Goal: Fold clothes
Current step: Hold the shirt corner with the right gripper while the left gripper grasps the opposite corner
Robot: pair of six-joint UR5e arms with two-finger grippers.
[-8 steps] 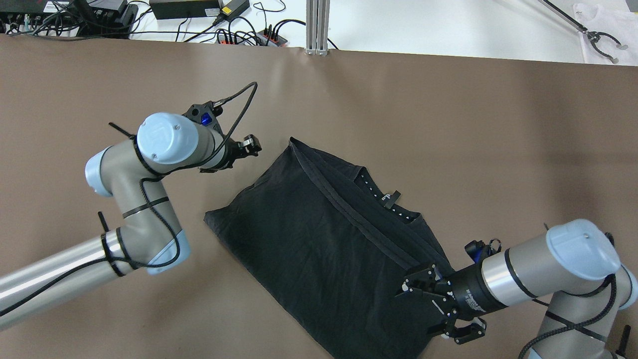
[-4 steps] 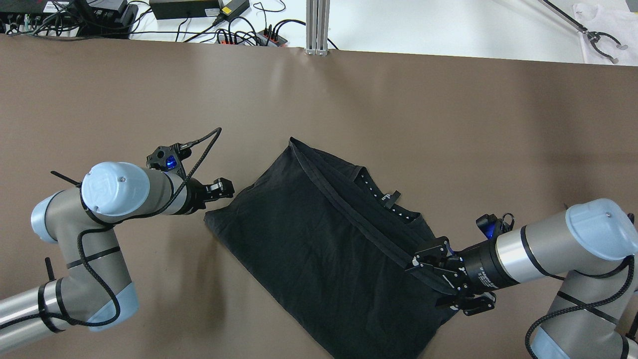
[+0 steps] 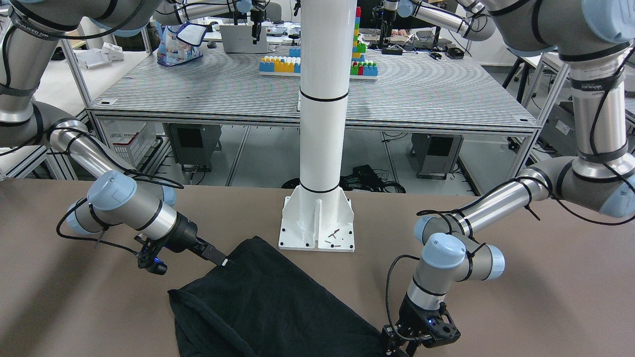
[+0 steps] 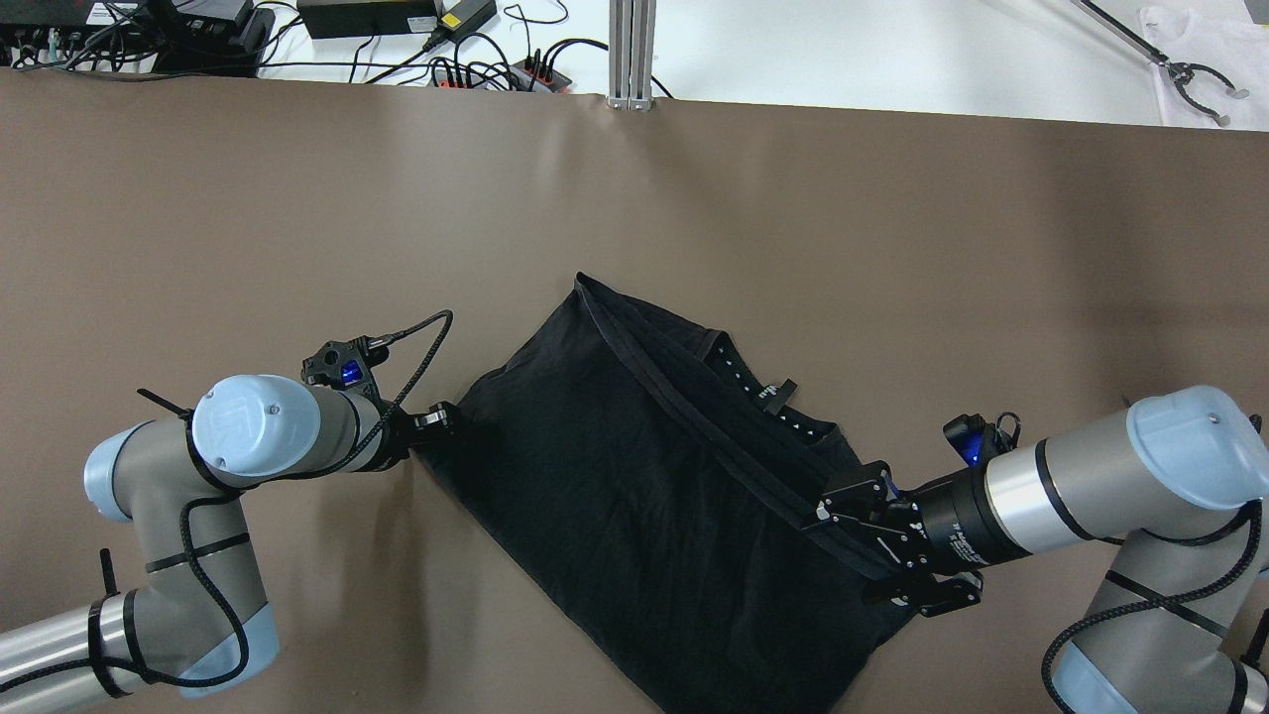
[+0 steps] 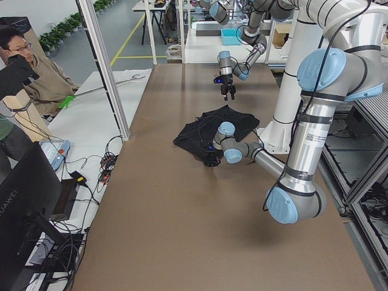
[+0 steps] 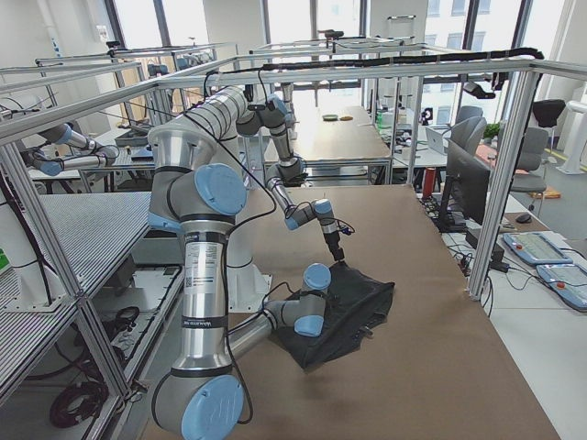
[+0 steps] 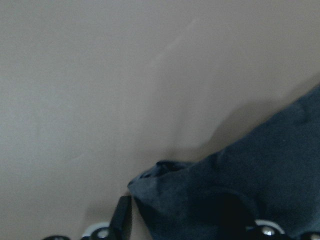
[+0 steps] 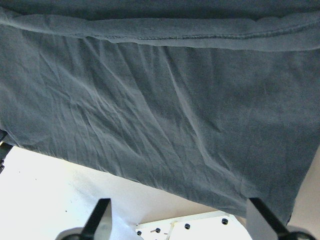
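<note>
On the left of my overhead view, the left claw [image 4: 436, 420] sits low on the table [image 4: 892, 248], right at the left corner of the black garment [image 4: 634, 476]. Through the left wrist camera I see that corner bunched up between the fingers, one dark finger [image 7: 122, 219] just beside the cloth and the other mostly hidden behind it. I read the claw as spread around the corner, not pinching it yet.

The garment lies in the middle of the table as a slanted, roughly rectangular shape. A hem band [image 4: 694, 416] runs diagonally just beside the collar [image 4: 758, 389] on the far side. That tells me at least one fold is likely already in place.

On the right, the right claw [image 4: 885, 551] hovers high over the garment's right edge. In its wrist view both fingers [image 8: 102, 220] stand wide apart with the wrinkled fabric filling the frame ahead, so it is spread and holds nothing.

As I judge it, the job is partway. Both claws are lined up at opposite ends, but the grasps, the next fold and any tidying remain to be done.
</note>
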